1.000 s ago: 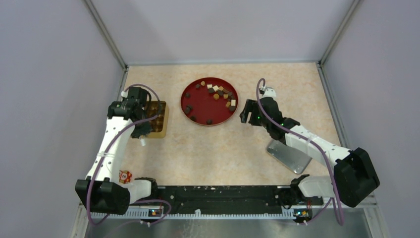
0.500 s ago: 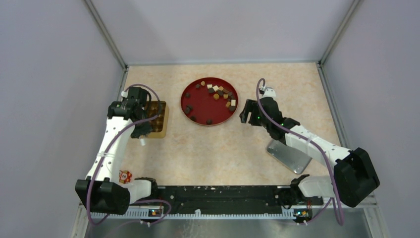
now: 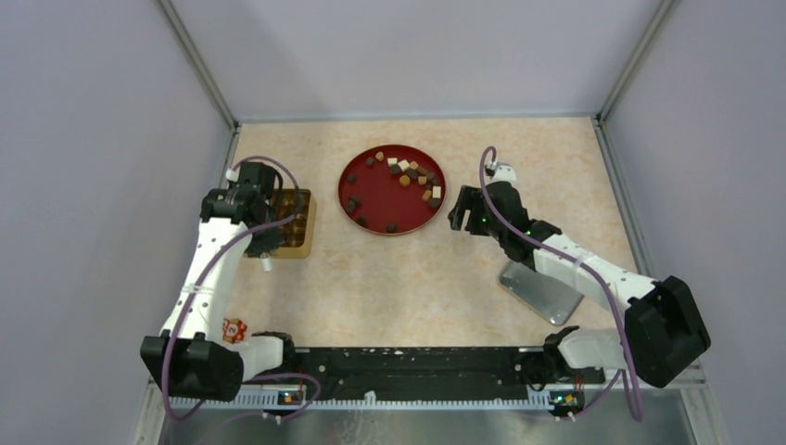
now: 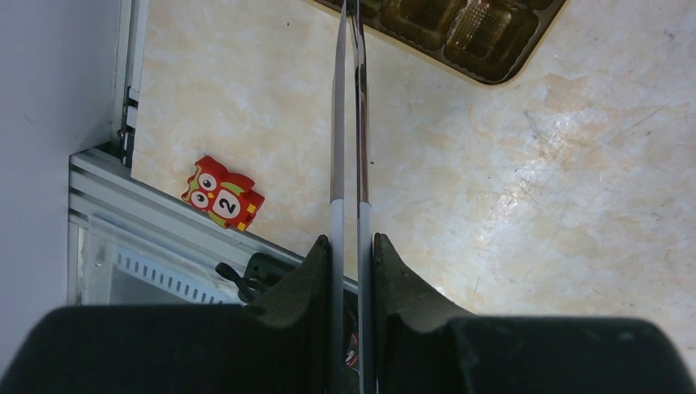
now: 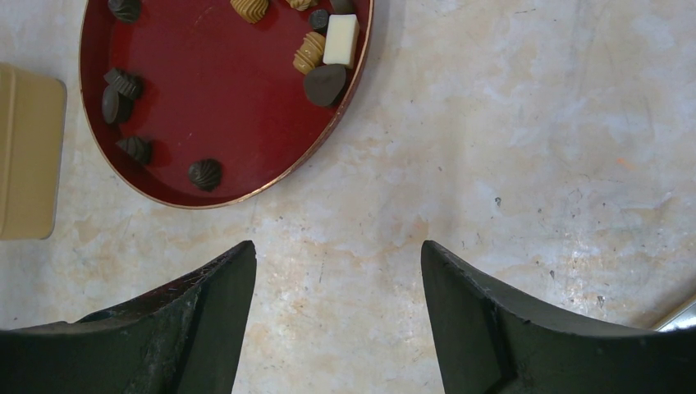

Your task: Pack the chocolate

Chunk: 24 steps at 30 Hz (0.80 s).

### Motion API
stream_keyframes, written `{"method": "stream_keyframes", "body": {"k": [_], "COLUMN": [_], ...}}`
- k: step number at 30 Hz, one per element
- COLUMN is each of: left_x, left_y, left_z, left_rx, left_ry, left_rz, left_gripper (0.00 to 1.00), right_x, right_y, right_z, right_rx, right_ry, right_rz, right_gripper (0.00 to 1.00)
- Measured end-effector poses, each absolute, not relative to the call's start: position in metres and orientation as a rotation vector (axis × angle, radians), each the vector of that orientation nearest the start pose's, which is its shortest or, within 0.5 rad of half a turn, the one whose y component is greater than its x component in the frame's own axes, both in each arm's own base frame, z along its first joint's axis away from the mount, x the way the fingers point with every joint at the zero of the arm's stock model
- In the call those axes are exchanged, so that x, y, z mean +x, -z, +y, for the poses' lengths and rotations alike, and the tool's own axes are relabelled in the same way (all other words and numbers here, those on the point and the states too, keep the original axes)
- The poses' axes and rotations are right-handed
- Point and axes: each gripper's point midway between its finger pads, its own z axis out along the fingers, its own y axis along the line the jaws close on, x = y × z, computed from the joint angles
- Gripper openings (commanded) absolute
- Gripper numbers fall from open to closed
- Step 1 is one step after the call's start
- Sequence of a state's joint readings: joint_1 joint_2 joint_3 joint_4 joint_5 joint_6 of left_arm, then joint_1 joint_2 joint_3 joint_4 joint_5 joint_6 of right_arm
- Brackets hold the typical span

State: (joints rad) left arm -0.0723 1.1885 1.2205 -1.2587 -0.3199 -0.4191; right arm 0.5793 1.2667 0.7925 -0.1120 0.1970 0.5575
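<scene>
Chocolate [image 5: 204, 173], ridged, on glossy round tray [image 5: 230, 90]

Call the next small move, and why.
Probably lift the tweezers off the gold tray and swing them toward the red plate. The left jaws are shut on the tweezers, whose tips reach the tray; whether they carry a piece is out of frame. Many chocolates lie loose on the plate, and the right jaws hang open, empty, beside it.
</scene>
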Motion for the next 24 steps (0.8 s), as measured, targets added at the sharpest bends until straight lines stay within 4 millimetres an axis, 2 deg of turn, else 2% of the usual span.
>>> {"method": "stream_keyframes", "body": {"k": [4, 10, 13, 15, 17, 20, 22, 24], "left_x": [0.218, 0.239, 0.257, 0.268, 0.282, 0.299, 0.310, 0.317], "left_y": [-0.192, -0.237, -0.252, -0.256, -0.256, -0.248, -0.236, -0.222], "left_z": [0.024, 0.019, 0.004, -0.012, -0.038, -0.091, -0.133, -0.160], "left_rx": [-0.539, -0.477, -0.404, -0.342, -0.236, -0.027, 0.118, 0.202], "left_ry": [-0.304, -0.216, -0.101, -0.022, 0.045, 0.111, 0.161, 0.205], "left_rz": [2.637, 2.521, 2.464, 2.441, 2.429, 2.433, 2.436, 2.449], "left_gripper": [0.13, 0.09, 0.11, 0.12, 0.13, 0.16, 0.17, 0.18], "right_x": [0.321, 0.321, 0.321, 0.321, 0.320, 0.321, 0.320, 0.319], "right_y": [-0.139, -0.139, -0.139, -0.138, -0.138, -0.137, -0.137, -0.137], "right_z": [0.195, 0.195, 0.195, 0.194, 0.194, 0.192, 0.189, 0.187], "right_rx": [0.091, 0.091, 0.092, 0.092, 0.092, 0.098, 0.102, 0.107], "right_ry": [-0.446, -0.446, -0.446, -0.445, -0.440, -0.428, -0.416, -0.404], "right_rz": [2.177, 2.177, 2.177, 2.178, 2.181, 2.182, 2.183, 2.186], "right_gripper": [0.72, 0.72, 0.72, 0.72, 0.72, 0.72, 0.72, 0.72]}}
